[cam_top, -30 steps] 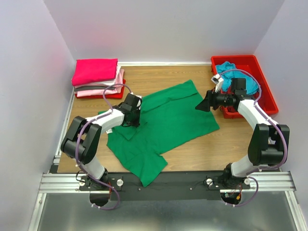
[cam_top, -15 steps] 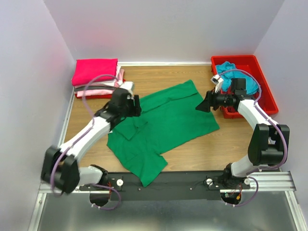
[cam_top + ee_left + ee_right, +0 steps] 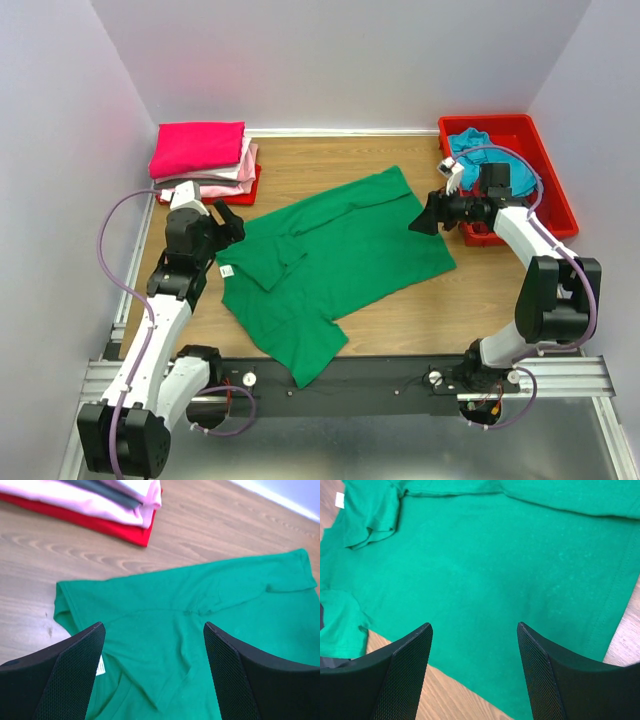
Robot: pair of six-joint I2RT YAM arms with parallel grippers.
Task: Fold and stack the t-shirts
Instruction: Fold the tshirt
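Green t-shirt (image 3: 340, 255) lies rumpled on the desk (image 3: 330, 160); my left gripper (image 3: 227, 221) and right gripper (image 3: 422, 215) gape empty, so a careless pinch could bunch layers.

**Bin, worktop and rail**

A red plastic bin (image 3: 553, 188) sits in the wooden worktop's (image 3: 330, 160) far right corner. An aluminium rail (image 3: 130, 378) runs along the near edge. Pale walls (image 3: 340, 60) enclose the other three sides.
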